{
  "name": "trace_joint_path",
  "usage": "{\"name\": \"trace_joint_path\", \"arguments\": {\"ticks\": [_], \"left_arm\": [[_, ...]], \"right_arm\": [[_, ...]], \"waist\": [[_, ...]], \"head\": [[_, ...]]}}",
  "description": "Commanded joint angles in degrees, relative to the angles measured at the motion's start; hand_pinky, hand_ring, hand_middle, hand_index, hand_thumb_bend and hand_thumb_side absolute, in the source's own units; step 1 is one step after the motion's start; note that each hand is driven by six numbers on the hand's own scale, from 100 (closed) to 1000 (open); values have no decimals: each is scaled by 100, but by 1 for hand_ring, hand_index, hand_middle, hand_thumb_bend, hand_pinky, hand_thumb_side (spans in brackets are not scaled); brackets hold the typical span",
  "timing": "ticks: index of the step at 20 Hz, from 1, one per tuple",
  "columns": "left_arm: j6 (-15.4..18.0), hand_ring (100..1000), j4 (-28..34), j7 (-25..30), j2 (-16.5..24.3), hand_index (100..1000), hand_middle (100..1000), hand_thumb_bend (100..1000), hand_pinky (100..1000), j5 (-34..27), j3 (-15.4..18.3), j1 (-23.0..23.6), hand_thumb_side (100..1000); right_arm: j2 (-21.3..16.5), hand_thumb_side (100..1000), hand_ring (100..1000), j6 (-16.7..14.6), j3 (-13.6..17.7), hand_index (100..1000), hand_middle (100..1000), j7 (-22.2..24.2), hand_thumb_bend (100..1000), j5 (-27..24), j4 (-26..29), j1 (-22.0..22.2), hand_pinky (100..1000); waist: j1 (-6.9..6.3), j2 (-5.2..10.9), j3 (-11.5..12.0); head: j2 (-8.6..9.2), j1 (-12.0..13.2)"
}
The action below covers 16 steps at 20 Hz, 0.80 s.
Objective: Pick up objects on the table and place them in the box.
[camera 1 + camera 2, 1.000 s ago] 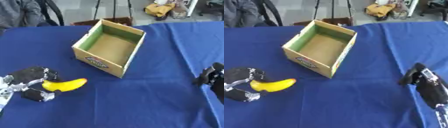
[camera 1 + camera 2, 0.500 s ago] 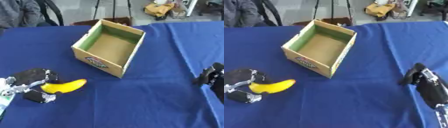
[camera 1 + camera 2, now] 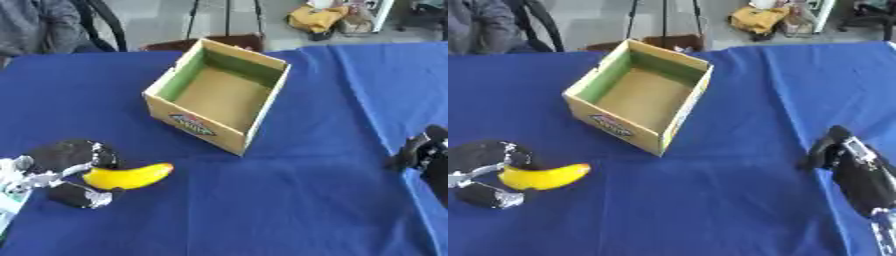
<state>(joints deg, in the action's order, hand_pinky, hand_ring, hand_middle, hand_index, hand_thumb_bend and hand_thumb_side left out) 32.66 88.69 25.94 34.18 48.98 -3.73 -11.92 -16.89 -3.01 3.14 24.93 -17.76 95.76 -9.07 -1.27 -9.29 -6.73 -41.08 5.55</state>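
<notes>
A yellow banana lies on the blue tablecloth at the lower left. My left hand is curled round its left end, fingers above and thumb below. An open cardboard box with a green inner wall stands askew at the centre back; nothing lies inside it. My right hand rests at the right edge with its fingers curled and nothing in it.
Blue cloth covers the whole table. Beyond the far edge are a chair, a tripod's legs and a yellow bundle on the floor. A seated person's grey sleeve shows at the upper left.
The left hand with the banana has drifted slightly lower. The right hand has hardly moved.
</notes>
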Motion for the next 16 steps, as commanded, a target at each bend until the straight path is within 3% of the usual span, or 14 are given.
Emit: {"name": "trace_joint_path", "arguments": {"ticks": [1,8,16], "left_arm": [[17,602,20,-43,86,788,587,306,603,76,8,-92,809],[19,585,-54,-154,85,778,570,322,587,229,-15,-115,716],[-82,547,-169,-387,65,751,533,279,543,387,-45,-139,539]], "right_arm": [[-92,796,373,-5,17,499,312,13,100,-5,87,-69,515],[-84,796,373,-6,18,499,312,14,100,-2,90,-75,516],[-77,796,373,-6,19,499,312,19,100,0,91,-79,516]], "waist": [[4,48,-10],[10,31,-17],[16,18,-23]], "head": [[28,10],[30,13],[35,12]]}}
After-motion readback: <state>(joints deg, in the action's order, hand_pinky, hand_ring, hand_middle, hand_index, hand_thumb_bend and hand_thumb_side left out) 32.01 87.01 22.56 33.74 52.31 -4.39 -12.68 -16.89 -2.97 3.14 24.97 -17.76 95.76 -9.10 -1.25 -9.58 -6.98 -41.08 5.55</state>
